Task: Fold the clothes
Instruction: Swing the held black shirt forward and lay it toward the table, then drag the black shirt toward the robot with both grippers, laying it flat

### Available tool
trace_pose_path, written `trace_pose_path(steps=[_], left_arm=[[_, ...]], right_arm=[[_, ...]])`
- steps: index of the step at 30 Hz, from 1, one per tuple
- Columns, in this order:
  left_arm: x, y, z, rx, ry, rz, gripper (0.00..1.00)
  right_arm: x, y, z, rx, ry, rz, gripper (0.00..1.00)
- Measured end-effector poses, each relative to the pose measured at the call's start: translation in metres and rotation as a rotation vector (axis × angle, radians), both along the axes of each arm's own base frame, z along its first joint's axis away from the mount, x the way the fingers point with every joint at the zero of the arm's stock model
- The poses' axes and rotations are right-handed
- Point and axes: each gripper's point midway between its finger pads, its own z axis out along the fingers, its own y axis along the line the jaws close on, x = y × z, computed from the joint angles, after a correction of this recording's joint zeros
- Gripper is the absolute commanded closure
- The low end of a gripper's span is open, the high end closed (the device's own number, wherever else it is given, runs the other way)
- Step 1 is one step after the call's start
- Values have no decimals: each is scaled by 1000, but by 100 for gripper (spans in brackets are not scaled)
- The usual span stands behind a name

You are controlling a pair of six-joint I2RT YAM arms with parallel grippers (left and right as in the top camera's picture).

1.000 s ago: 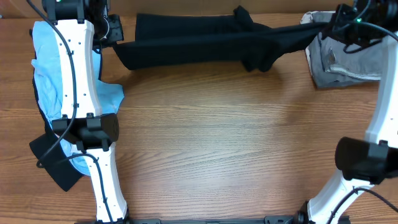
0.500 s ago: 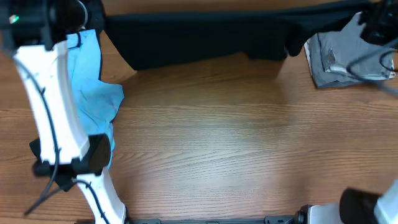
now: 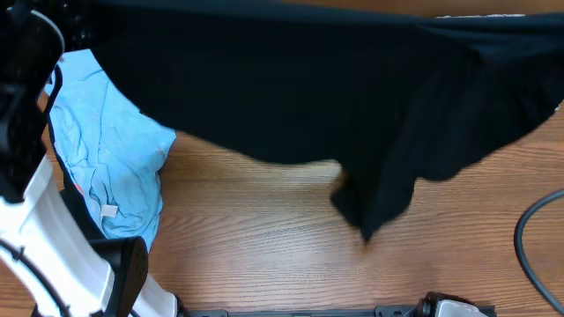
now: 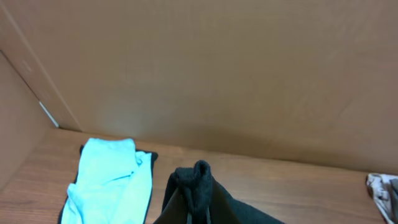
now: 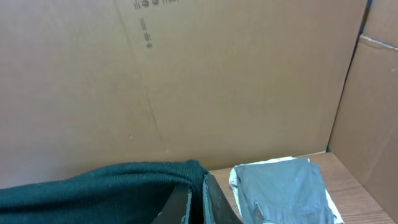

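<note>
Black T-shirt [image 3: 291, 97] is up off the table [image 3: 264, 255], stretched wide btwn both arms over the table's far half. Seen from overhead it covers most of the top of the view, w/ one loose fold hanging lower near table centre, tip well above the wood. Left gripper [image 4: 189, 215] is clamped tight on a bunched corner of the shirt, cloth puffing up above the jaws and draping down toward the table. Right gripper [image 5: 198, 200] is likewise closed, pinching the other end of the shirt, fabric trailing off to its side in a long roll. Light blue garment [image 3: 110, 158] lies crumpled at the table's left end, small label showing, partly under the shirt's edge from overhead. Left wrist cam shows a black piece [image 4: 153, 155] beneath it. Grey garment [image 5: 283, 186] sits folded at the table's far right corner on an off-white piece [image 5: 234, 179]. Left arm [image 3: 53, 238], white w/ black joints, rises at the table's near left. A cable [image 3: 526, 238] loops at the table's near right. Cardboard wall [image 5: 186, 74] backs the table's far edge.
</note>
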Motion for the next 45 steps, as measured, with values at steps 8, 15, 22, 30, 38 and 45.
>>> trace_pose_path(steps=[8,15,22,30,38,45], left_arm=[[83,2,-37,-4,23,-11,96],[157,3,-39,-1,-118,-27,96],[174,1,-28,5,-200,-31,96],[165,3,-56,1,-78,-20,96],[150,4,-130,0,211,-16,96],[139,6,-218,-9,514,-12,96]], right_arm=[[103,-16,-34,23,93,34,96],[213,-27,-49,26,2,81,96],[237,-24,-20,34,-159,120,96],[226,-19,-43,70,-42,132,96],[232,-16,-123,128,235,147,96],[227,-9,-207,185,517,186,96]])
